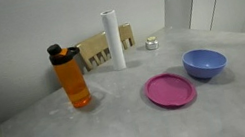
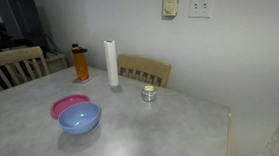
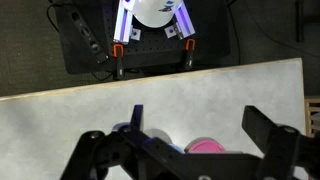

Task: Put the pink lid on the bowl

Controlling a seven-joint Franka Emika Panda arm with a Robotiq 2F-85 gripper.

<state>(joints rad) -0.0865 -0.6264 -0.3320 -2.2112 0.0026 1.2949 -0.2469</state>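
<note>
Pink lid (image 1: 170,89) lies beside the bowl (image 1: 204,62) — not picked up yet.
Gripper (image 3: 195,125) wide, empty — next, grab the lid.

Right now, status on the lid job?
Gripper open, empty, above table. Pink lid flat beside bowl, not yet on. Orange bottle, tin stand apart.

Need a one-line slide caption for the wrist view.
Open gripper hovering over the gray table, pink lid visible below it, not yet picked up.
</note>
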